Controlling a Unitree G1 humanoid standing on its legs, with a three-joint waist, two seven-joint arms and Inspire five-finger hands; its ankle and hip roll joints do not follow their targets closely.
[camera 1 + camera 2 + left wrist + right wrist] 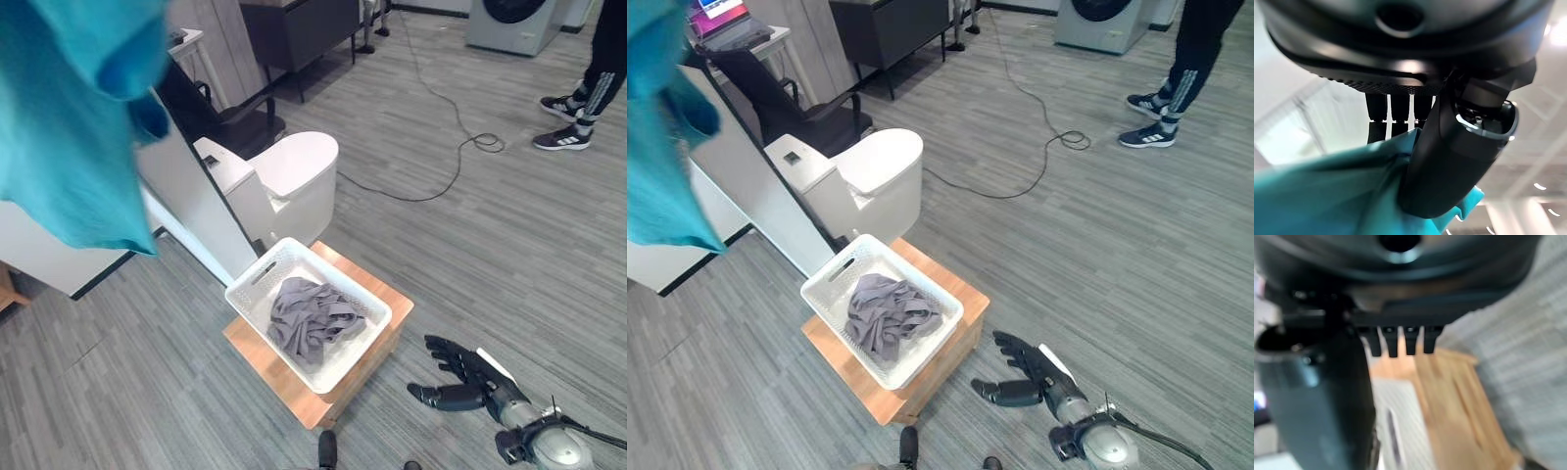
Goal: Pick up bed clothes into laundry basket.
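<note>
Grey plank flooring (pixel 509 245) is stretching across the room, with a black cable (pixel 446 147) snaking over it toward 12 o'clock and a person's legs in dark trousers and sneakers (pixel 573 108) standing at about 2 o'clock. Near the middle of the head views a white laundry basket (pixel 250 284) is sitting on a low wooden platform (pixel 269 367), and a crumpled grey garment (pixel 309 318) is lying inside it. Just beyond the basket, toward 12 o'clock, a white rounded unit (pixel 294 171) is standing beside a slanting white panel (pixel 191 196), with a dark chair (pixel 789 98) and dark furniture (pixel 892 34) farther back and a washing machine (pixel 514 24) at about 1 o'clock. A teal bed cloth (pixel 69 127) is hanging high at 10 o'clock, well above the basket and apart from it. In the left wrist view the left hand (pixel 1449 161) is pinching this teal cloth, its thumb pressing the fabric against the curled fingers (pixel 1393 115). The right hand (pixel 460 377) is hovering low at about 5 o'clock, just beside the platform's corner, with its fingers spread and relaxed and nothing in them; its wrist view is looking past the fingers at the basket and the wooden platform.
</note>
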